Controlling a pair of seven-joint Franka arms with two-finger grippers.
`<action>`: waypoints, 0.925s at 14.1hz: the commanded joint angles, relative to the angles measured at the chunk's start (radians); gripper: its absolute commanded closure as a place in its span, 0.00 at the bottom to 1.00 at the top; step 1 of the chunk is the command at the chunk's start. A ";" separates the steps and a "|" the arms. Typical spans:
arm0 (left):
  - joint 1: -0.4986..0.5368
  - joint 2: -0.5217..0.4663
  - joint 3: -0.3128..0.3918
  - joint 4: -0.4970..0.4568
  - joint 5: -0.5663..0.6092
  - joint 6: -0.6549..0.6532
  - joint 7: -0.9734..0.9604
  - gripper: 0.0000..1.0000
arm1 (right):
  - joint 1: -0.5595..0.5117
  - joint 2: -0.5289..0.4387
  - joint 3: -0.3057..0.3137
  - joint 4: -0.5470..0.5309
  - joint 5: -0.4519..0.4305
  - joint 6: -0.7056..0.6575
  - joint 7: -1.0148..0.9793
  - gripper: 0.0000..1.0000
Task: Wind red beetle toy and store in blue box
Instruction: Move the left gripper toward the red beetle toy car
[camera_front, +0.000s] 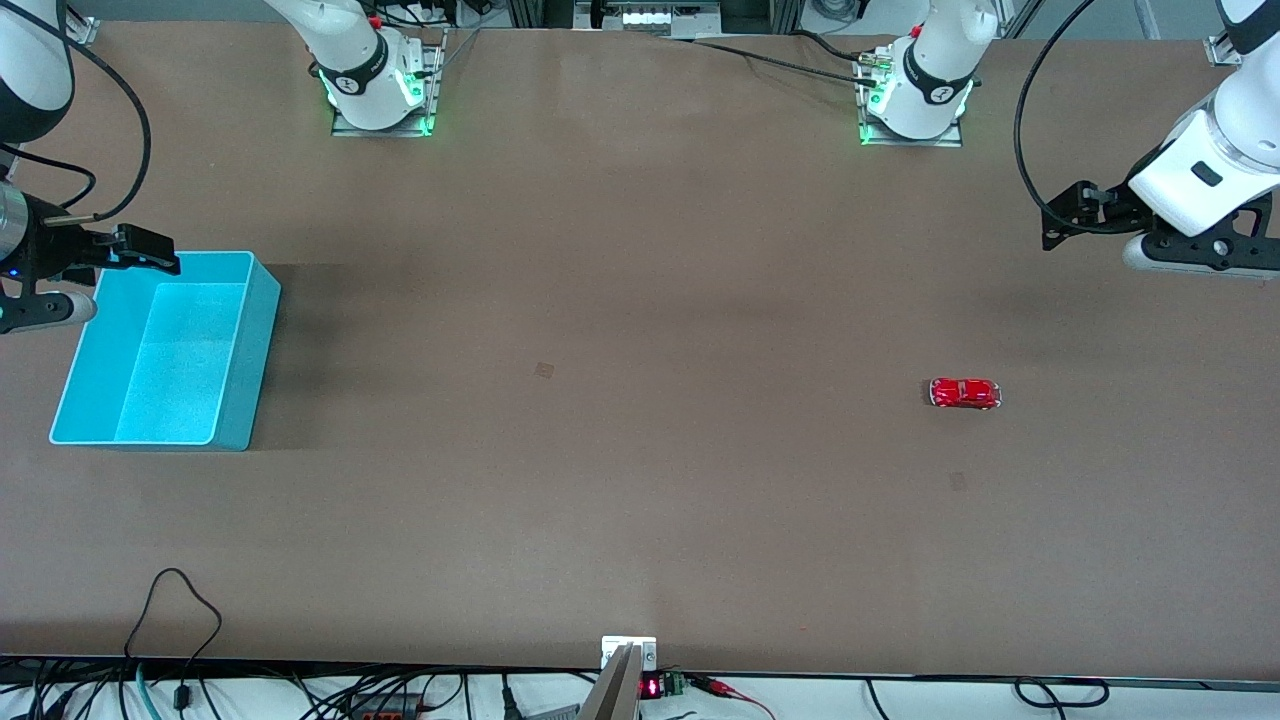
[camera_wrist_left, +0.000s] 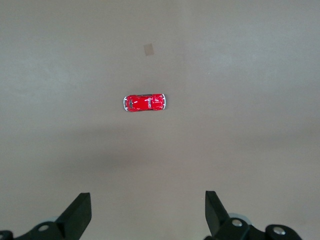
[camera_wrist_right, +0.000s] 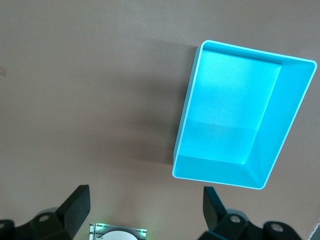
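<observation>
Gaping wide and empty, left pincer (camera_wrist_left: 145, 215) hangs over table near red beetle toy (camera_wrist_left: 144, 103); right pincer (camera_wrist_right: 142, 212) likewise, but near blue box.

The red beetle toy (camera_front: 965, 393) (camera_wrist_left: 144, 103) stands alone on bare table (camera_front: 620, 300) toward the left arm's end — open on every side and from above. The blue box (camera_front: 160, 350) (camera_wrist_right: 240, 117) sits well apart at the right arm's end; its mouth is unobstructed — only its tall walls stand in the way.
</observation>
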 joint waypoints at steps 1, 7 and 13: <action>-0.004 -0.001 -0.002 0.022 -0.017 -0.124 0.004 0.00 | 0.003 -0.004 0.003 0.011 -0.015 -0.020 -0.010 0.00; -0.016 0.045 -0.005 0.025 -0.017 -0.240 0.088 0.00 | 0.003 -0.004 0.005 0.013 -0.015 -0.024 -0.010 0.00; -0.003 0.111 -0.005 0.010 -0.014 -0.153 0.639 0.00 | 0.003 -0.004 0.005 0.013 -0.015 -0.024 -0.012 0.00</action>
